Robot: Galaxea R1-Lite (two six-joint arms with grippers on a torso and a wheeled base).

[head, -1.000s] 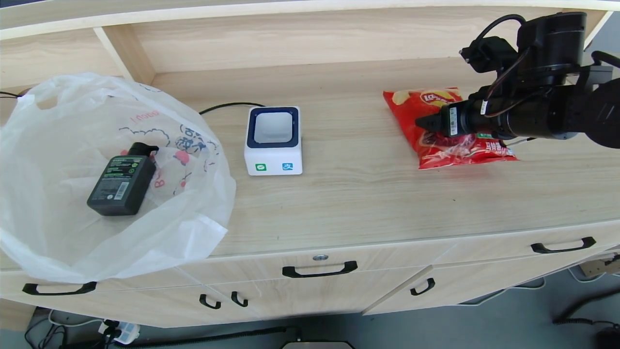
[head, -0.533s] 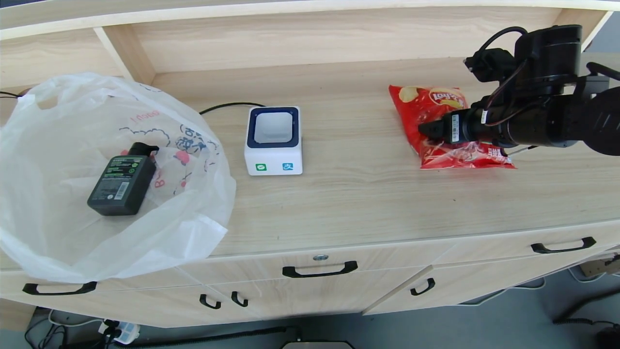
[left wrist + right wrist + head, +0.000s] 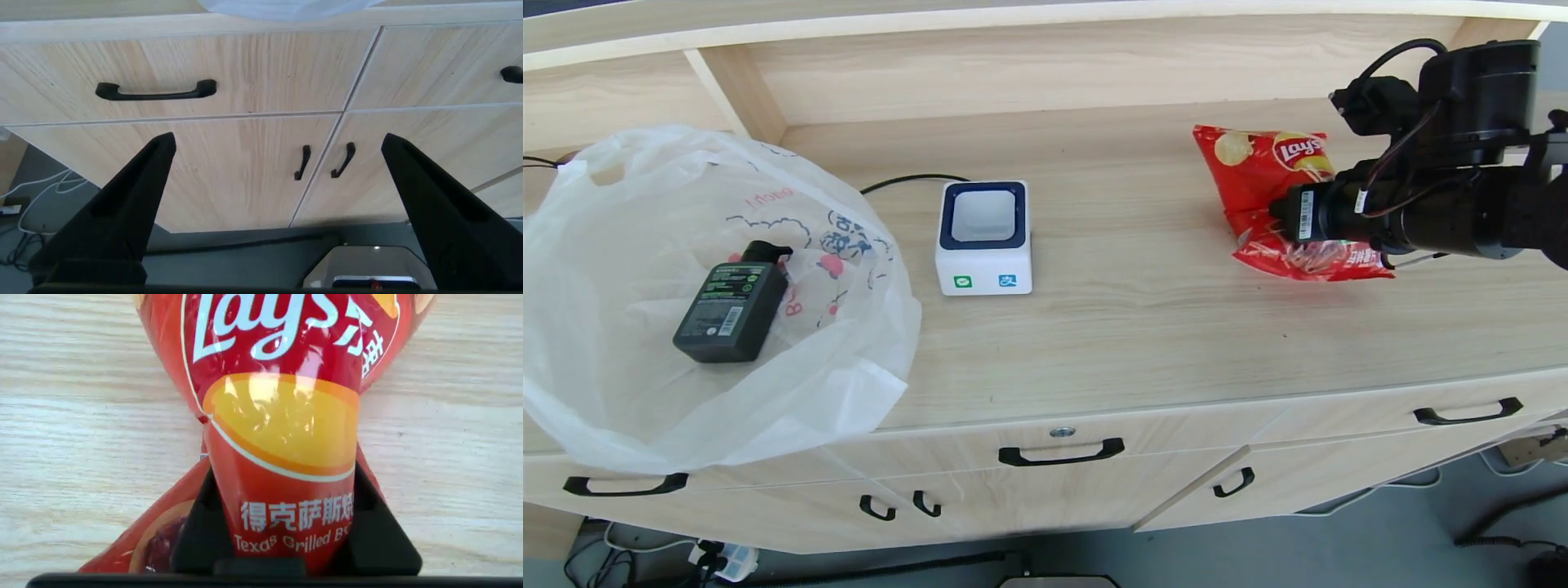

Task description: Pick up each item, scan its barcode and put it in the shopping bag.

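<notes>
Right hand (image 3: 1281,217) is clamped on the chip bag (image 3: 1262,167). In the right wrist view its two fingers (image 3: 192,535) pinch the pack into a waist at mid-length. The end beyond the hand looks tipped up. I cannot tell whether the near end is clear of the worktop (image 3: 1135,327). Left hand (image 3: 270,212) hangs with fingers apart, empty, below the worktop edge and facing the drawer fronts (image 3: 245,98). Progress as I judge it: one item, a black bottle (image 3: 731,302), already lies in the shopping bag (image 3: 621,392). The chip bag is grasped but not yet scanned or bagged. The scanner (image 3: 984,237) sits well off to the right hand's left, between that hand and the shopping bag. Remaining: carry to the scanner, present the barcode, then drop in the shopping bag.
</notes>
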